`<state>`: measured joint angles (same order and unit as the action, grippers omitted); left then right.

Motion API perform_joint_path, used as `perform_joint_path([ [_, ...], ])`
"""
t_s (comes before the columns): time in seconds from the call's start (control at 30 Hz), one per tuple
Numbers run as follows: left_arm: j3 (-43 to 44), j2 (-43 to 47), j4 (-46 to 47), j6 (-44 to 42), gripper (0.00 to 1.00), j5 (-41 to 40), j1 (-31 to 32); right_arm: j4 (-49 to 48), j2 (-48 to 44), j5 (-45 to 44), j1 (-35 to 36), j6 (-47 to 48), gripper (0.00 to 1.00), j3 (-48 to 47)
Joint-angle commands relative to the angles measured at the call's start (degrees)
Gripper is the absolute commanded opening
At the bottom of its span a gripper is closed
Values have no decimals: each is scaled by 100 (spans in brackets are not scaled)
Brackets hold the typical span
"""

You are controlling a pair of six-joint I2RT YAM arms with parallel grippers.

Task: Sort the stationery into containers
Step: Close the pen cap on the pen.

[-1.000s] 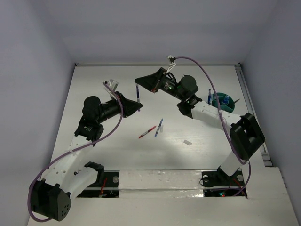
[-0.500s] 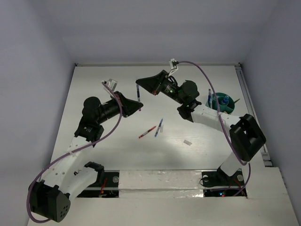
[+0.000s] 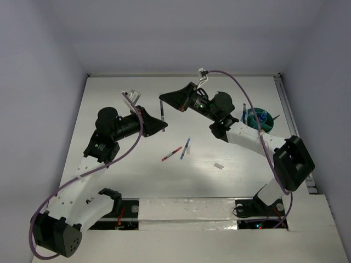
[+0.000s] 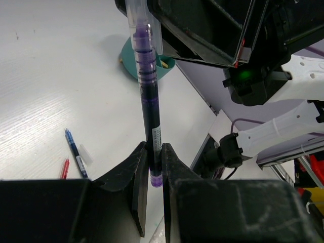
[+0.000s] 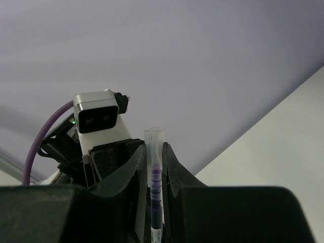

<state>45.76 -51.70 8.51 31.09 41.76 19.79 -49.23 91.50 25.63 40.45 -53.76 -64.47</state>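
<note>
A purple pen [image 3: 162,112] with a clear cap is held above the table between both arms. My left gripper [image 3: 163,125] is shut on its lower end; in the left wrist view the barrel [image 4: 149,96] rises from between the closed left gripper [image 4: 154,148]. My right gripper [image 3: 161,99] is shut on the capped end, and the clear cap [image 5: 154,139] is pinched in the right gripper [image 5: 155,148]. A red pen [image 3: 171,154], a blue pen [image 3: 186,147] and a white eraser [image 3: 219,166] lie on the table. The teal tub [image 3: 259,119] stands at the right.
The tub [image 4: 127,54] shows behind the pen in the left wrist view, with pens standing in it in the top view. The blue pen [image 4: 75,151] and red pen [image 4: 65,168] lie below the left gripper. A rail [image 3: 292,126] runs along the table's right edge.
Both arms have shifted slightly, the pen staying almost in place between them. Both grips stay the same.
</note>
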Motion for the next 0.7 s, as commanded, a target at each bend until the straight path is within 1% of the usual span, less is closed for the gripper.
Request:
perform_joint_path([
  [0.0,671,46,1188,-227,0,-467,-89,1381,-18,1314,183,128,0,206],
  [0.17,908,-59,1232,-86,0,-484,-89,1513,-211,1182,235,462,0,549],
  [0.33,1242,-156,1179,-94,0,-493,-89,1697,-449,1278,236,700,0,997],
  [0.53,1445,-437,1345,11,0,-432,-89,1803,-634,1278,464,770,0,1472],
  [0.67,1393,-578,1591,213,0,-318,-89,1602,-581,1435,578,569,0,1621],
])
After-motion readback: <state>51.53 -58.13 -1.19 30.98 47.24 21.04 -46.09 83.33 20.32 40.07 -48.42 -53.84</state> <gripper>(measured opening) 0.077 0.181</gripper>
